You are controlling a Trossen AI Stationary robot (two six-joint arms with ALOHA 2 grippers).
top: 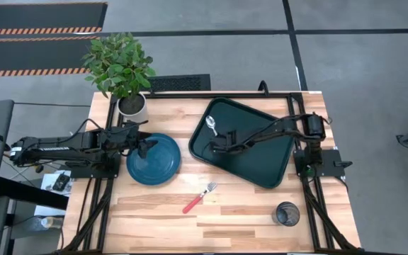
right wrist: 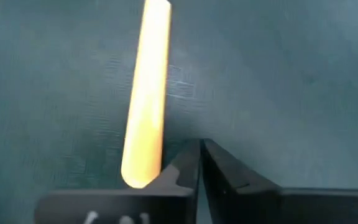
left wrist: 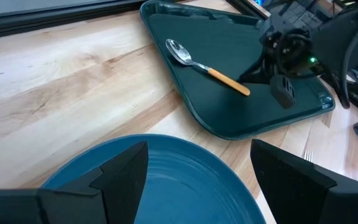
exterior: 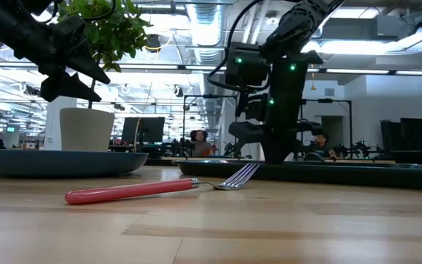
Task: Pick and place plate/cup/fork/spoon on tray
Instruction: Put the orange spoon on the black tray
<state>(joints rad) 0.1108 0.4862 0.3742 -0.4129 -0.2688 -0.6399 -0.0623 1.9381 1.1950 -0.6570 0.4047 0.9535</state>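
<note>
Now the left end effector (left wrist: 197,180) hangs wide open over the plate (top: 153,159) — hard, smooth, maybe slippery; grab its rim. The right end effector (right wrist: 199,163) is closed, empty, beside the spoon (right wrist: 146,93).

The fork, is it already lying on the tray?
No, the fork lies on the bare wooden table, apart from the tray.

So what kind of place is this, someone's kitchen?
Probably not; it looks like a robotics lab or workshop. Beyond the wooden table, the low view shows exposed ceiling ducts, rows of similar black workstation frames, and people seated at benches.
</note>
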